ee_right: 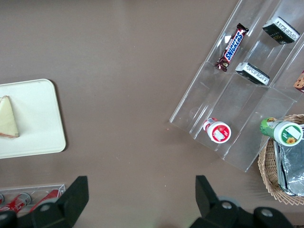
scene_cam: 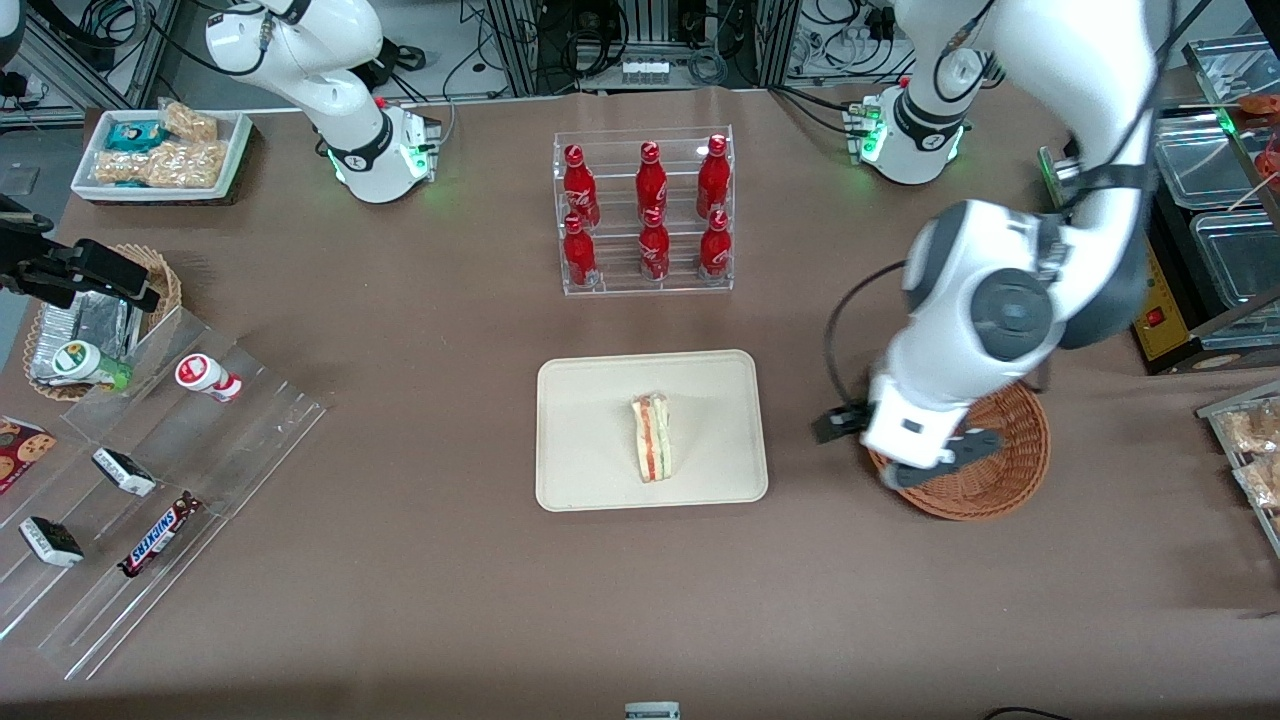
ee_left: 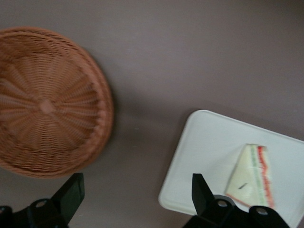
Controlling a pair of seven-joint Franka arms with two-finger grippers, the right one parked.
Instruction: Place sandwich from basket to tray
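Note:
The sandwich, a white bread wedge with red and green filling at its edge, lies on the cream tray in the middle of the table. It also shows in the left wrist view on the tray, and in the right wrist view. The reddish-brown basket stands beside the tray toward the working arm's end and is empty. My left gripper hangs raised over the basket's tray-side rim. It is open and empty, with bare table between its fingers.
A clear rack of red bottles stands farther from the front camera than the tray. A stepped acrylic stand with snacks, a paler wicker basket and a white snack tray lie toward the parked arm's end. Clear containers sit at the working arm's end.

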